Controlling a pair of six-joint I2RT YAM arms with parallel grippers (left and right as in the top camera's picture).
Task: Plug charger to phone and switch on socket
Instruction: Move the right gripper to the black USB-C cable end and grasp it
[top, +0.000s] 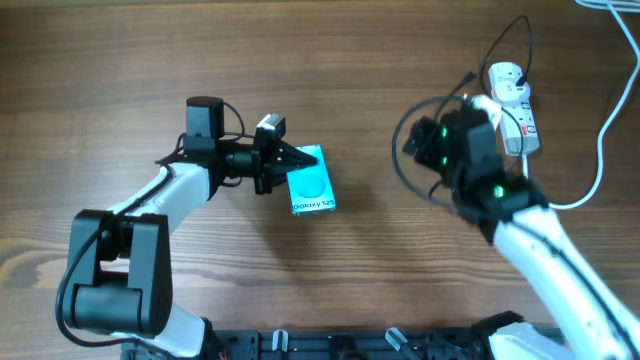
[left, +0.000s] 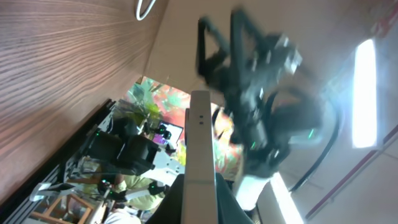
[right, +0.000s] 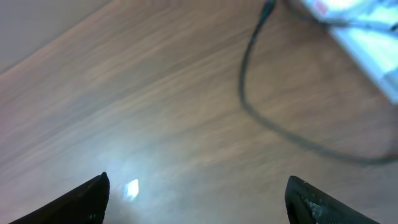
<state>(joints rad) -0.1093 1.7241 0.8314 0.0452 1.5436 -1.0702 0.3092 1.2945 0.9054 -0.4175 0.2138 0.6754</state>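
Note:
The phone (top: 312, 181), with a cyan screen and a white "Galaxy S25" strip, is held up above the table's middle. My left gripper (top: 283, 160) is shut on its left side. In the left wrist view the phone's pale edge (left: 200, 143) stands between the jaws. The white socket (top: 515, 118) lies at the far right and shows blurred in the right wrist view (right: 373, 43). The charger, a thin black cable (top: 399, 160), loops beside it. It also runs through the right wrist view (right: 249, 106), with its plug tip (right: 267, 7) at the top. My right gripper (right: 196, 193) is open and empty above bare wood, left of the socket.
A thick white cord (top: 601, 150) runs from the socket towards the right edge. The right arm (top: 480, 165) covers part of the cable loop. Black fixtures (top: 340, 345) line the table's front edge.

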